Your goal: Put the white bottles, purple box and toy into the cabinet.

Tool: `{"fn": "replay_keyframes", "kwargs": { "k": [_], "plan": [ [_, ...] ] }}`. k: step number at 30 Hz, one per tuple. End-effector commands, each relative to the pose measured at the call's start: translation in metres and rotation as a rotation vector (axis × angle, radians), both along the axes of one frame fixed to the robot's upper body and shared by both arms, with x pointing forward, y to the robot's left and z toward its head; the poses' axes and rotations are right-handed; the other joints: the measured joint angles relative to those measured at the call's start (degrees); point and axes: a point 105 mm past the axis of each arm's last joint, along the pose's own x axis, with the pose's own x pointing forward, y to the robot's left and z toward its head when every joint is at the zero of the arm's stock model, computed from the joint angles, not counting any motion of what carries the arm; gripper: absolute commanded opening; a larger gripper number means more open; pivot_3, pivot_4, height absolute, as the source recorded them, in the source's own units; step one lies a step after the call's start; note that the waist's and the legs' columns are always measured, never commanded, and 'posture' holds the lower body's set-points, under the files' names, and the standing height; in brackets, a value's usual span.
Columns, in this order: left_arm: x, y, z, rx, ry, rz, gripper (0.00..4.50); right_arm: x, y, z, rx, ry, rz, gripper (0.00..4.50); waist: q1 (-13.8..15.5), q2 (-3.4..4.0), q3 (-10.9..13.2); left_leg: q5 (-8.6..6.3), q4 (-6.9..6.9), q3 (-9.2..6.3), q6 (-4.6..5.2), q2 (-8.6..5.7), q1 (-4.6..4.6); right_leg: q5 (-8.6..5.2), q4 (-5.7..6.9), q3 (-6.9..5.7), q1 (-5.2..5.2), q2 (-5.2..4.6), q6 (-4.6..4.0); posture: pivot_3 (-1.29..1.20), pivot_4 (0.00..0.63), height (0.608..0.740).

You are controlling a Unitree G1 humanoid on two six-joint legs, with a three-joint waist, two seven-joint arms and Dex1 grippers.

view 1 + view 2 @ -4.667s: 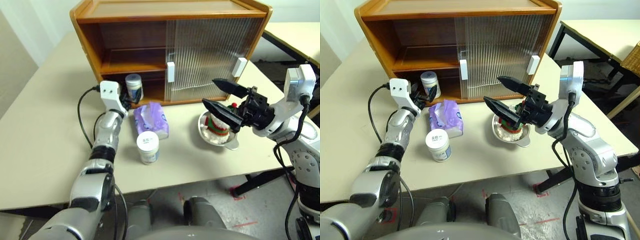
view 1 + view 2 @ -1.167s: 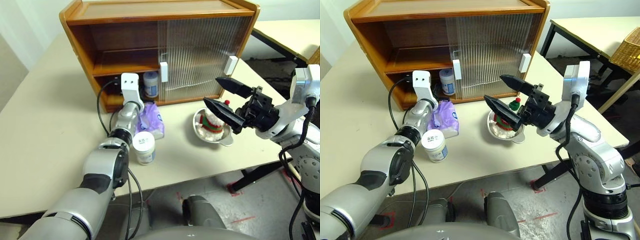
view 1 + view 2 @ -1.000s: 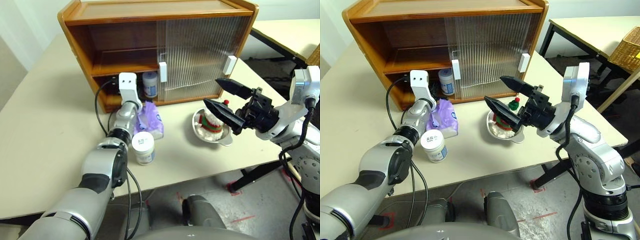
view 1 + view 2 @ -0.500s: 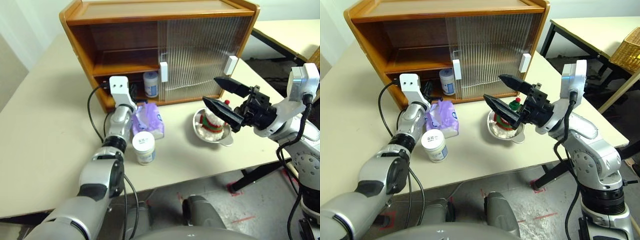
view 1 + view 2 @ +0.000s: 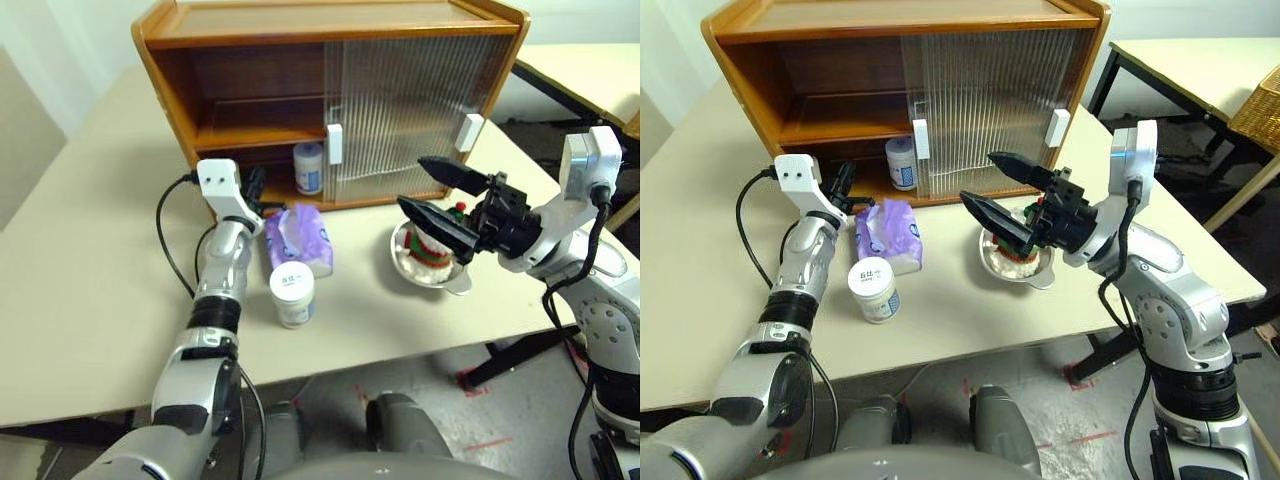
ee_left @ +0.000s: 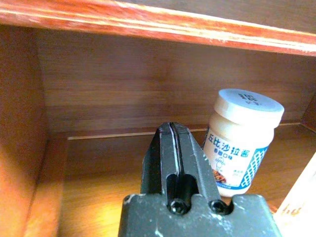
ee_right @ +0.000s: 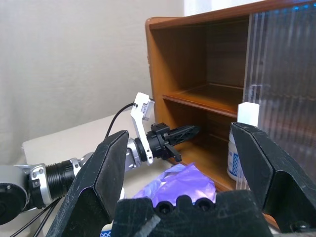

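Left gripper (image 6: 174, 148): my fingers pressed together, empty, at the cabinet (image 5: 250, 60) opening's edge; white bottle (image 6: 240, 140) just ahead.
Right gripper (image 5: 432, 194): spread wide, empty, free above the toy (image 5: 432, 243).

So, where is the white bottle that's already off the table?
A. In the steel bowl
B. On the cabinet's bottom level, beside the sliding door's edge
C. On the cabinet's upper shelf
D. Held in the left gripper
B. One white bottle stands on the cabinet's bottom level, next to the sliding door, with the shut left gripper empty.
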Motion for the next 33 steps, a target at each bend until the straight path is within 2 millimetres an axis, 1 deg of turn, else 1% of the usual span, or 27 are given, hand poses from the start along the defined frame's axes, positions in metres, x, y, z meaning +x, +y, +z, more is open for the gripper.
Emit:
{"fn": "replay_keyframes", "kwargs": {
  "k": [1,4,6,8,10,13,16,17,19,21,25,26,27,33],
  "plan": [
    [-0.007,-0.002,0.006,-0.029,-0.004,-0.074,0.04,0.002,0.000,0.000,0.001,-0.004,0.004,4.50,0.21,0.00,0.00,0.00,0.00,0.00,0.00,0.00,0.00,0.00,0.00,0.00,0.00,0.00,0.00,-0.04,0.000,0.740],
    [-0.016,-0.001,0.016,-0.062,-0.021,-0.155,0.04,0.002,0.000,-0.001,0.000,-0.003,0.008,4.50,0.42,0.00,0.00,0.00,0.00,0.01,0.00,0.00,0.00,0.00,0.00,0.00,0.00,0.00,-0.02,-0.03,0.000,0.740],
    [-0.027,0.003,0.026,-0.064,-0.038,-0.244,0.04,0.003,0.001,-0.001,0.000,-0.002,0.013,4.50,0.42,0.01,0.00,0.00,0.00,0.01,0.00,0.01,0.00,-0.01,0.00,0.01,-0.01,0.01,-0.04,-0.02,0.000,0.740],
    [-0.035,0.006,0.032,-0.043,-0.041,-0.311,0.40,0.003,0.001,-0.001,0.001,-0.003,0.016,4.50,0.42,0.02,0.00,0.00,-0.01,0.01,0.00,0.04,0.02,-0.03,0.03,0.01,-0.02,0.04,-0.09,-0.02,0.000,0.740],
    [-0.040,0.011,0.035,-0.029,-0.039,-0.352,0.97,0.004,0.001,-0.001,0.002,-0.003,0.020,4.50,0.72,0.02,0.00,0.00,-0.01,0.01,0.00,0.05,0.06,-0.06,0.08,0.01,-0.01,0.05,-0.14,-0.01,0.000,0.740],
    [-0.049,0.014,0.041,-0.003,-0.046,-0.425,2.16,0.005,0.002,-0.001,0.002,-0.003,0.025,4.50,1.27,0.04,0.00,0.00,0.00,0.01,0.00,0.05,0.09,-0.07,0.11,0.01,-0.01,0.04,-0.16,0.00,0.000,0.740],
    [-0.072,0.014,0.045,0.038,-0.063,-0.590,3.35,0.006,0.003,-0.001,0.003,-0.003,0.033,4.50,1.27,0.07,0.02,0.00,-0.01,0.02,0.00,0.06,0.09,-0.15,0.11,0.01,-0.02,0.04,-0.29,0.01,0.000,0.740],
    [-0.085,0.013,0.042,0.060,-0.047,-0.674,3.71,0.006,0.003,-0.001,0.003,-0.002,0.036,4.50,1.23,0.07,0.02,0.00,-0.01,0.03,0.00,0.08,0.09,-0.18,0.12,0.01,-0.04,0.04,-0.34,0.01,0.000,0.740],
    [-0.102,0.017,0.036,0.092,-0.015,-0.756,4.49,0.007,0.004,-0.002,0.002,-0.002,0.044,4.50,1.20,0.09,0.03,0.00,-0.09,0.06,0.00,0.10,0.10,-0.25,0.10,0.01,-0.06,0.03,-0.46,0.02,0.000,0.740],
    [-0.110,0.019,0.032,0.111,-0.003,-0.794,4.49,0.007,0.004,-0.002,0.001,-0.003,0.049,4.50,1.35,0.12,0.05,0.00,-0.27,0.09,0.00,0.10,0.17,-0.27,0.08,0.01,-0.08,-0.02,-0.50,0.02,0.000,0.740],
    [-0.130,0.023,0.017,0.207,0.034,-0.895,4.49,0.009,0.005,-0.001,-0.005,-0.009,0.064,4.50,1.84,0.17,0.08,0.00,-0.37,0.08,0.00,0.10,0.17,-0.38,0.08,-0.02,-0.10,-0.06,-0.60,0.04,0.000,0.740],
    [-0.135,0.025,0.015,0.219,0.047,-0.922,4.49,0.010,0.006,0.000,-0.007,-0.012,0.069,4.50,1.83,0.18,0.09,0.00,-0.38,0.08,0.00,0.10,0.18,-0.51,0.08,-0.02,-0.10,-0.06,-0.82,0.04,0.000,0.740],
    [-0.139,0.027,0.012,0.237,0.059,-0.942,4.49,0.010,0.006,0.001,-0.008,-0.014,0.073,4.50,1.83,0.20,0.10,0.00,-0.39,0.08,0.00,0.10,0.17,-0.78,0.08,-0.02,-0.11,-0.08,-1.26,0.04,0.000,0.740],
    [-0.159,0.029,-0.007,0.323,0.133,-1.076,4.49,0.011,0.006,0.002,-0.012,-0.019,0.082,4.50,2.25,0.29,0.16,0.00,-0.44,0.09,0.00,0.11,0.19,-0.83,0.08,-0.01,-0.12,-0.11,-1.25,0.04,0.000,0.740]
  ]
}}
